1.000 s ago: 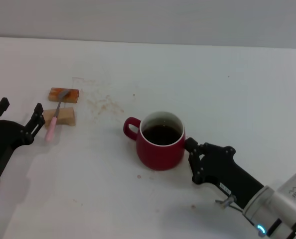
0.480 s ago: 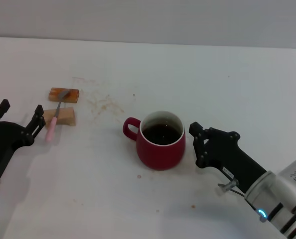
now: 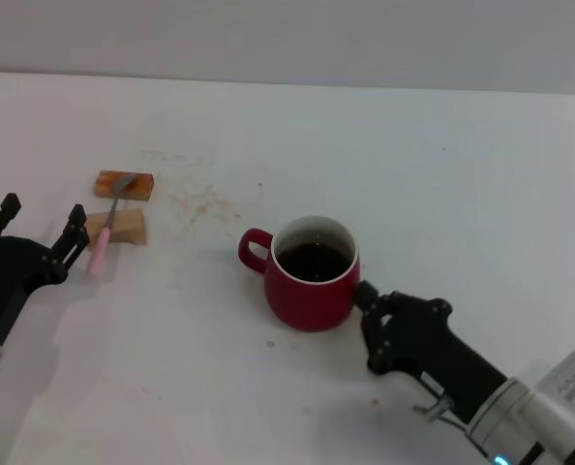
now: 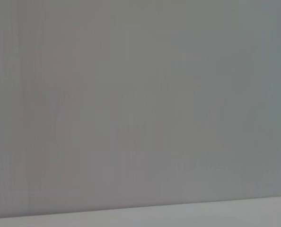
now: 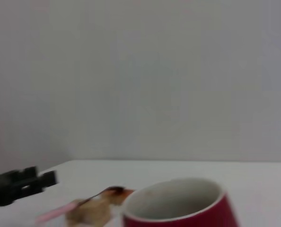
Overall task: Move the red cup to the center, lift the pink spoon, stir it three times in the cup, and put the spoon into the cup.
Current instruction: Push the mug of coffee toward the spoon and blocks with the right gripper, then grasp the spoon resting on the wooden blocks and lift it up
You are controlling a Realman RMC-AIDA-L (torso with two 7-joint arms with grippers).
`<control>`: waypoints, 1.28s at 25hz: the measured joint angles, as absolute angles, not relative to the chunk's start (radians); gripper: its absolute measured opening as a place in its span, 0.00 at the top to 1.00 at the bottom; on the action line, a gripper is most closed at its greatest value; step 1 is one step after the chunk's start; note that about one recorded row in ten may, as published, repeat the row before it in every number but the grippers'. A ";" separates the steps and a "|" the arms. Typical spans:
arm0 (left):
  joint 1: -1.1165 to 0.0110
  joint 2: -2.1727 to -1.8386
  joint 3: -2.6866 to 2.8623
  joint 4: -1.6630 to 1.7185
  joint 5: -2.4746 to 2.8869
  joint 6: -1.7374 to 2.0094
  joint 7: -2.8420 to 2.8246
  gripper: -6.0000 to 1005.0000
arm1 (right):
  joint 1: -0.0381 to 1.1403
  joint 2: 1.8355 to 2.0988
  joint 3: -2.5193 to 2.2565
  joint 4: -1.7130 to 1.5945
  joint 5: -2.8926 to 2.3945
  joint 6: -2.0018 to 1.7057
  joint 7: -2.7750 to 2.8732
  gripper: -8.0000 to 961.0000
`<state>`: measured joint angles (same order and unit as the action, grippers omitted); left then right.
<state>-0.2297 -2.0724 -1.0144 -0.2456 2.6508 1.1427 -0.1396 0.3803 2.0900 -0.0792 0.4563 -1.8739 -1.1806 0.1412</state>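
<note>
Head view: red cup (image 3: 312, 281) holds dark liquid; right claw (image 3: 373, 329) shut beside it.

Cup (image 3: 312, 276) mid-table (image 3: 442, 174); spoon (image 3: 106, 231) far left across two blocks (image 3: 123, 184); right gripper (image 3: 368, 320) beside cup; left gripper (image 3: 38, 223) near spoon.

The red cup (image 3: 312, 281) looks like glossy ceramic; the counter (image 3: 442, 184) is smooth, matt white; the pink spoon (image 3: 106, 232) has a metal bowl.
</note>
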 joint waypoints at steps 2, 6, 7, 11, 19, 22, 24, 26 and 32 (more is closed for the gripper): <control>-0.229 -2.072 -1.015 -0.245 2.651 1.143 -0.140 0.22 | 0.381 2.090 -0.079 0.463 -1.891 -1.168 0.141 0.99; -0.229 -2.072 -1.017 -0.244 2.651 1.143 -0.140 0.22 | 0.395 2.092 -0.077 0.467 -1.894 -1.140 0.141 0.99; -0.229 -2.072 -1.017 -0.244 2.651 1.143 -0.140 0.22 | 0.400 2.092 -0.074 0.467 -1.894 -1.136 0.141 0.99; -0.229 -2.072 -1.017 -0.244 2.651 1.143 -0.140 0.22 | 0.420 2.092 -0.065 0.458 -1.894 -1.132 0.141 0.99; -0.230 -2.072 -1.013 -0.245 2.651 1.138 -0.140 0.22 | 0.411 2.092 -0.051 0.448 -1.895 -1.182 0.138 0.99; -0.230 -2.074 -1.010 -0.246 2.655 1.137 -0.140 0.22 | 0.373 2.089 -0.043 0.428 -1.891 -1.257 0.133 0.99; -0.228 -2.074 -1.010 -0.248 2.657 1.137 -0.140 0.22 | 0.346 2.088 -0.036 0.407 -1.889 -1.303 0.133 0.99; -0.223 -2.074 -1.006 -0.251 2.659 1.138 -0.140 0.22 | 0.312 2.086 -0.018 0.382 -1.887 -1.354 0.132 0.99; -0.194 -2.074 -0.953 -0.260 2.653 1.144 -0.150 0.22 | 0.230 2.084 0.063 0.338 -1.885 -1.439 0.132 0.99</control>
<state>-0.1939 -2.0740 -0.9531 -0.2600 2.6532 1.1444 -0.1496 0.2296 2.0839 0.0628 0.3384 -1.8851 -1.4386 0.1319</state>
